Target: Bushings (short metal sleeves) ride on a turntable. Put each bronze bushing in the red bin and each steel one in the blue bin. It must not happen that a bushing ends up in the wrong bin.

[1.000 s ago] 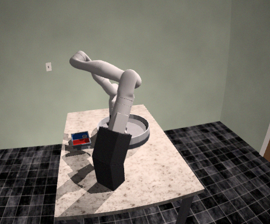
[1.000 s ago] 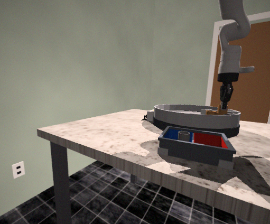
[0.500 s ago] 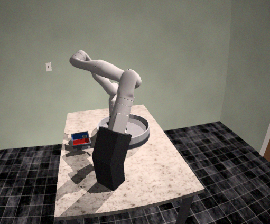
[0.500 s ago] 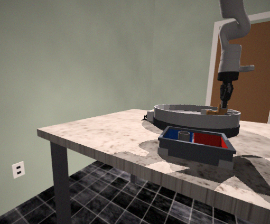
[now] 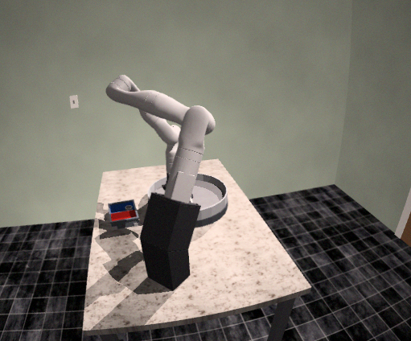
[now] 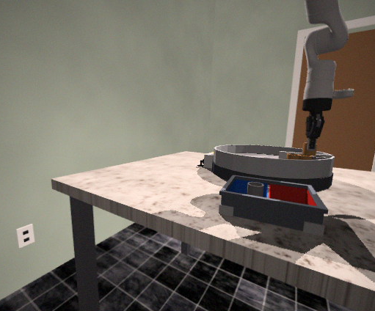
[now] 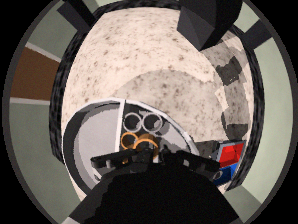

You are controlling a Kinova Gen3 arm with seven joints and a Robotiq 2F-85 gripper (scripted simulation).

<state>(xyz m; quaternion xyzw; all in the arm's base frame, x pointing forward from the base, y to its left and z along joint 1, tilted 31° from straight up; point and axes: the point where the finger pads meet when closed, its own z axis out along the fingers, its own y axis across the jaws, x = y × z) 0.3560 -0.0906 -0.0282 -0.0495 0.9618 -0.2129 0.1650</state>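
My gripper (image 6: 311, 145) is shut on the wall of a bronze bushing (image 6: 305, 149) (image 7: 145, 140), which is raised above the other bushings on the turntable (image 5: 222, 209) (image 6: 270, 166) (image 7: 92, 137). Another bronze bushing (image 7: 129, 133) lies beside it. Two steel bushings (image 7: 133, 113) (image 7: 152, 113) stand side by side near the rim. The fingers hide part of the turntable in the wrist view. The red bin (image 5: 123, 215) (image 6: 288, 193) (image 7: 231, 154) is empty. The blue bin (image 5: 117, 207) (image 6: 238, 185) (image 7: 228, 174) holds a steel bushing (image 6: 255, 190).
The turntable has a high grey wall (image 6: 237, 161) around it. A light divider (image 7: 121, 125) crosses it. Both bins share one dark tray (image 6: 270, 210) close beside the turntable, near the table edge. The black arm base (image 5: 165, 241) stands on the table (image 5: 236, 257).
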